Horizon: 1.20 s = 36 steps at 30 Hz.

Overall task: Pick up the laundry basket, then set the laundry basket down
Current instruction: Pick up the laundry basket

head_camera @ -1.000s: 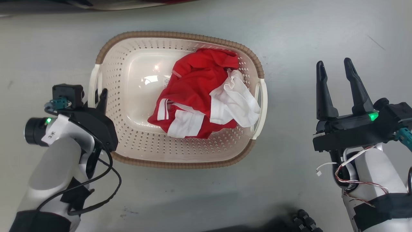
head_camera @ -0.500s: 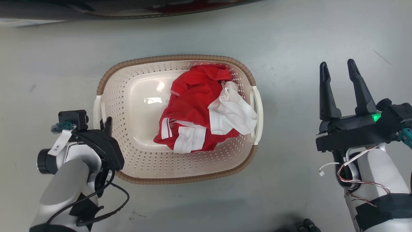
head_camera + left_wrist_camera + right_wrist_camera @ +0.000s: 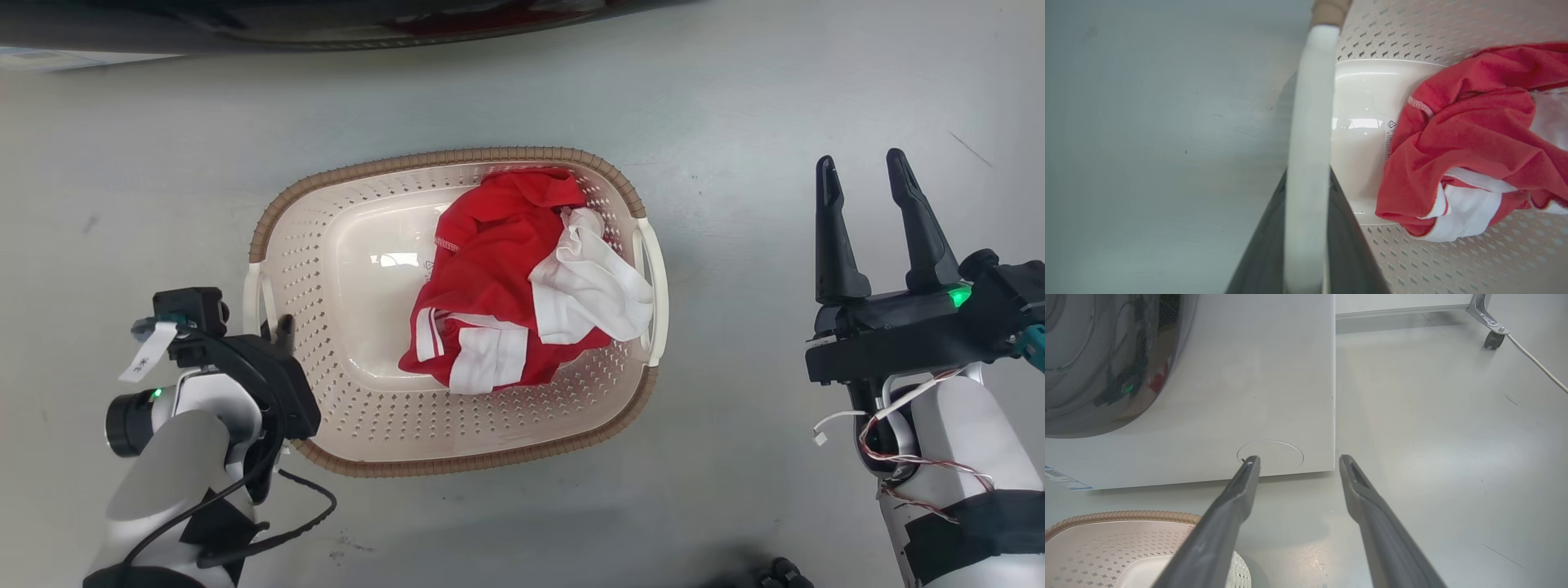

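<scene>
The laundry basket [image 3: 326,237], cream and perforated with a brown rim, sits on the grey floor in the middle of the head view. A red and white garment [image 3: 498,269] lies bunched in its right half. My left gripper [image 3: 282,327] is at the basket's left loop handle [image 3: 251,298]. In the left wrist view the white handle [image 3: 1310,122] runs between the two dark fingers [image 3: 1347,253], which are opening. My right gripper [image 3: 865,175] stands open, well to the right of the basket, touching nothing. The basket's rim [image 3: 1118,516] shows at the lower left of the right wrist view.
The washing machine's dark door [image 3: 326,24] spans the top edge of the head view. Its white front [image 3: 1229,375] stands ahead of my right gripper [image 3: 1298,459]. A caster [image 3: 1492,339] and a white cable [image 3: 1535,363] lie at the far right.
The whole head view has shifted, so the camera moved, and the dark door came further into view. The basket now looks slightly smaller and turned. My left gripper stays on the handle; the right stays open.
</scene>
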Available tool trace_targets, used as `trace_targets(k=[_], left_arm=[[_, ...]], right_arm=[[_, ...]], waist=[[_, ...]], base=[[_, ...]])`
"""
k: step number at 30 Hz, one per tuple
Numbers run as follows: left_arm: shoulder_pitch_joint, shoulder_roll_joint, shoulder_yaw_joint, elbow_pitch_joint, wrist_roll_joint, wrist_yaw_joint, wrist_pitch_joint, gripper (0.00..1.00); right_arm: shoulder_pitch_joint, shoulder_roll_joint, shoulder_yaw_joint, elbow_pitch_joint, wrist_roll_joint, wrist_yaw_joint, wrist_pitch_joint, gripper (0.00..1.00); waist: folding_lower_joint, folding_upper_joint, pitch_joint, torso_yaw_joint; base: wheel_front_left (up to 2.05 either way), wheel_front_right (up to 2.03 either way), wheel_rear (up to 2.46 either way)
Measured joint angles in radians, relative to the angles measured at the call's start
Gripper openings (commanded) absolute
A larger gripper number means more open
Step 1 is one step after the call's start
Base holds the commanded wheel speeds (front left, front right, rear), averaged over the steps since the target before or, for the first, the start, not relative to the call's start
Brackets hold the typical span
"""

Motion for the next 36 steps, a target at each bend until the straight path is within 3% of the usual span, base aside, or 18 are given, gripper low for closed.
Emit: trace_targets(k=[7,18,30,36], left_arm=[[-0.014,-0.012,0.006,0.012,-0.024,-0.008,-0.007,1.0],[-0.012,-0.001,-0.01,-0.041,0.037,0.02,-0.234,1.0],[0.065,-0.03,-0.028,-0.179,0.088,0.035,-0.25,1.0],[0.131,-0.025,-0.021,-0.314,0.119,0.058,-0.25,1.0]], right_arm=[[0.002,0.001,-0.007,0.008,-0.002,0.004,0.0,1.0],[0.038,-0.01,-0.044,0.059,-0.009,0.009,0.0,1.0],[0.063,-0.009,-0.07,0.074,-0.009,0.012,0.0,1.0],[0.105,-0.007,-0.081,0.072,-0.01,0.012,0.0,1.0]], waist=[[0.0,0.0,-0.006,0.003],[0.0,0.0,-0.102,0.023],[-0.0001,0.0,-0.265,0.053],[-0.0001,0.0,-0.353,0.064]], base=[[0.0,0.0,0.0],[0.0,0.0,0.0],[0.0,0.0,0.0],[0.0,0.0,0.0]])
